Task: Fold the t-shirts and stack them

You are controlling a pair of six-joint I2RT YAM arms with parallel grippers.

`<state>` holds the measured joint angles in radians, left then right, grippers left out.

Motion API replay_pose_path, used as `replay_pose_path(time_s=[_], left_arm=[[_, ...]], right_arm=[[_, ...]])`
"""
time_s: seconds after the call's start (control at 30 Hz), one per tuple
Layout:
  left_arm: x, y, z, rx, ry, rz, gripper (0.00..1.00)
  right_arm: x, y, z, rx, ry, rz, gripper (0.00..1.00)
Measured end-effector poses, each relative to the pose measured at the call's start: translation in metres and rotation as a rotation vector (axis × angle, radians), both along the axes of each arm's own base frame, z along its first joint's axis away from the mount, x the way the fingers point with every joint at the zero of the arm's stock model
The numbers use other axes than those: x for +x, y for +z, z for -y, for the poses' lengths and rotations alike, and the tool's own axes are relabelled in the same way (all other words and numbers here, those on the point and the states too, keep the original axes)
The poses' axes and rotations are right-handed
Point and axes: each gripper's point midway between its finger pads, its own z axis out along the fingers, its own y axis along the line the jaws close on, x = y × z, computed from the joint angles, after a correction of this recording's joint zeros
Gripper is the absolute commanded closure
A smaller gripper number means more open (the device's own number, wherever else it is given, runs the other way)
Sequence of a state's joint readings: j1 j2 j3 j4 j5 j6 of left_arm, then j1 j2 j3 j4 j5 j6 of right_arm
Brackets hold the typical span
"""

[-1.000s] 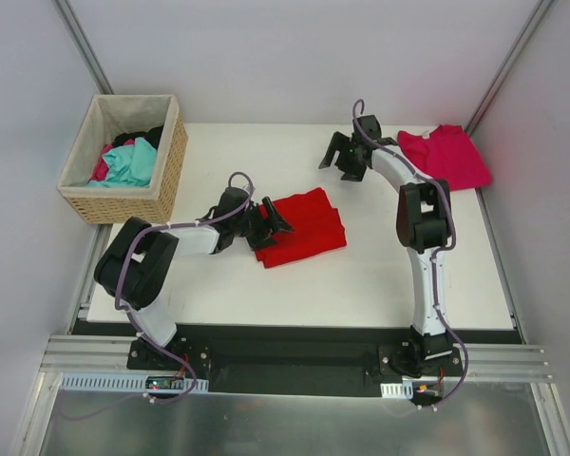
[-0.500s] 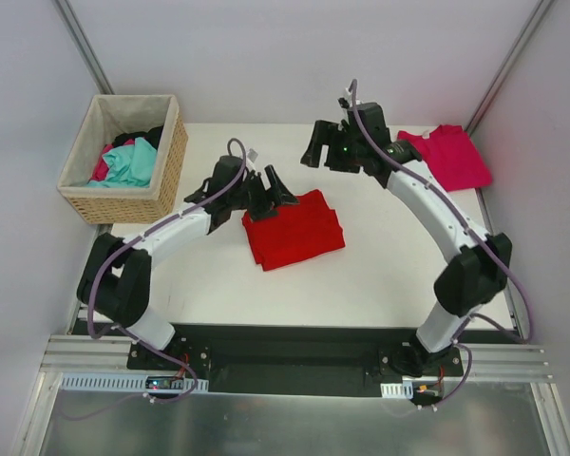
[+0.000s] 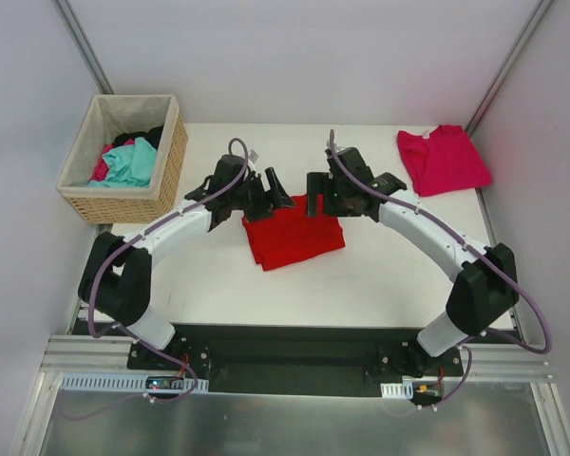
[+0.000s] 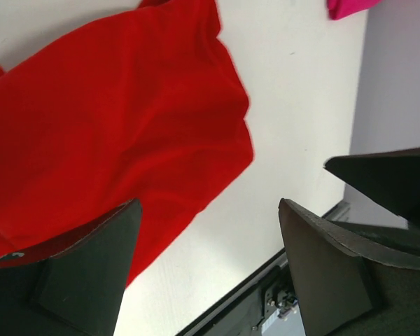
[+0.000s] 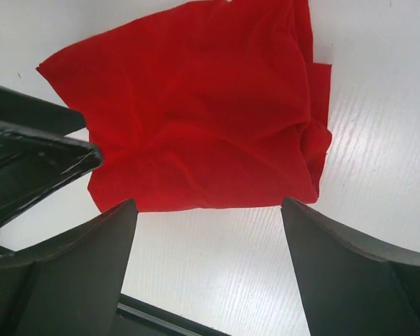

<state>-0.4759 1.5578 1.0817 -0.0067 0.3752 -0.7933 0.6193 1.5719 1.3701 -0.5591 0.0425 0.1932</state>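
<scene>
The bright red t-shirt [image 3: 294,233] lies folded to a rough square at the middle of the table; it also shows in the left wrist view [image 4: 119,133] and the right wrist view [image 5: 196,112]. The magenta-pink t-shirt [image 3: 442,159] lies folded at the far right corner; its edge shows in the left wrist view [image 4: 346,7]. My left gripper [image 3: 271,193] is open and empty, hovering at the red shirt's far left corner. My right gripper [image 3: 323,201] is open and empty, hovering over the shirt's far right corner.
A wicker basket [image 3: 171,157] lined with white cloth stands at the far left, holding teal, pink and dark clothes [image 3: 128,161]. The white table [image 3: 380,275] ends at a black rail near the arm bases. Grey walls close in both sides.
My right gripper has swung from the far middle of the table left and down to the red shirt's far right corner. My left gripper has risen and now hovers at the shirt's far left corner.
</scene>
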Motion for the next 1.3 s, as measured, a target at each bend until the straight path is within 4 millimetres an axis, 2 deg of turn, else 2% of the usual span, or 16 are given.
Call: replay_pose_path(time_s=[0.13, 0.4, 0.63, 0.8, 1.07, 1.3], left_arm=[[0.002, -0.028, -0.009, 0.059, 0.026, -0.042, 0.21], [0.021, -0.066, -0.027, 0.1, 0.078, -0.098, 0.21], [0.034, -0.082, -0.038, 0.098, 0.11, -0.109, 0.21], [0.031, -0.093, -0.042, 0.101, 0.118, -0.119, 0.21], [0.024, -0.113, -0.051, 0.112, 0.131, -0.149, 0.22], [0.024, -0.109, -0.048, 0.095, 0.123, -0.136, 0.21]], right_arm=[[-0.003, -0.011, -0.008, -0.019, 0.019, -0.017, 0.12], [-0.002, -0.052, -0.015, -0.074, 0.032, -0.09, 0.12], [-0.005, -0.101, -0.018, -0.127, 0.037, -0.166, 0.12], [-0.013, -0.14, -0.015, -0.165, 0.037, -0.228, 0.12], [-0.007, -0.144, -0.021, -0.144, 0.036, -0.2, 0.12], [-0.008, -0.14, -0.021, -0.141, 0.035, -0.181, 0.12]])
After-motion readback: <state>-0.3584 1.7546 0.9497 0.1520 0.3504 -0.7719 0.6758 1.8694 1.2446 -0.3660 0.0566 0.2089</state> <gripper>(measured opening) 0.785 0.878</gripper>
